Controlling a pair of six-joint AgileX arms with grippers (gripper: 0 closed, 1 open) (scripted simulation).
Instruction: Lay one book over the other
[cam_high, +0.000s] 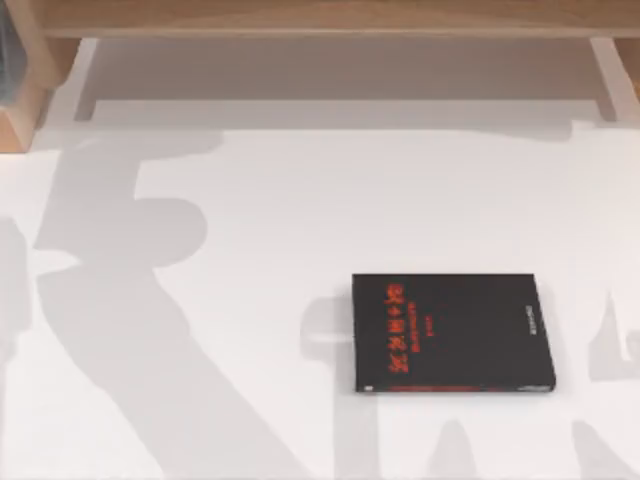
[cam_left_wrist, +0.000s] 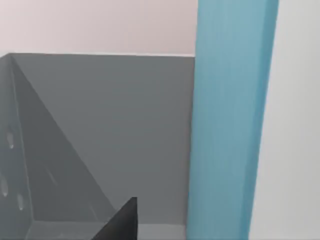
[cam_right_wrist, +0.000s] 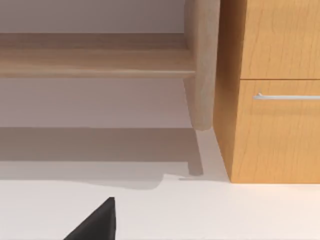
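While the black book (cam_high: 452, 332) lies flat right of centre on the tabletop (cam_high: 250, 250) | teal-blue book (cam_left_wrist: 230, 120) upright beside left tool | both tools' grip: can't tell.

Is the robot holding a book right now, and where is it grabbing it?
It cannot be told. The black book lies flat on the table, untouched. The left wrist view shows the teal-blue book standing close by, but no grip on it is visible.

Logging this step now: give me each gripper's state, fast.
Left gripper: cannot be told; one dark fingertip shows beside the upright teal-blue book.
Right gripper: cannot be told; one dark fingertip shows above the white table.
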